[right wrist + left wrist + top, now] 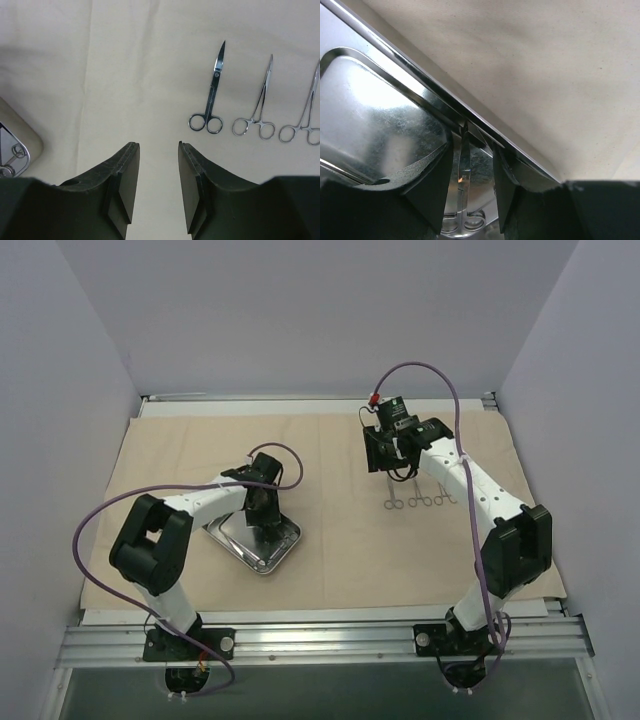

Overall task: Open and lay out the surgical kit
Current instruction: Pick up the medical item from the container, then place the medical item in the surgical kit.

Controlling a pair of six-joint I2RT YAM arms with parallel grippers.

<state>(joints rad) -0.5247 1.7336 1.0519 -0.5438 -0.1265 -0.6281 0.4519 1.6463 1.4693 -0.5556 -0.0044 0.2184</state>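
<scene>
The beige cloth wrap [340, 550] lies spread flat over the table. On its left part sits the shiny steel tray [236, 538]. My left gripper [268, 524] reaches down into the tray [380, 115]; its jaws are open and straddle a ring-handled instrument [463, 170] lying there, with a gap on each side. Three instruments lie in a row on the cloth at right: scissors [214, 95], a clamp [260, 107] and another clamp [306, 112]. My right gripper [159, 145] hovers over bare cloth to their left, open and empty.
An aluminium rail [320, 640] runs along the near table edge where both arm bases are bolted. Pale walls close in the left, back and right. The tray's corner [20, 135] shows at the left edge of the right wrist view. Purple cables loop over both arms.
</scene>
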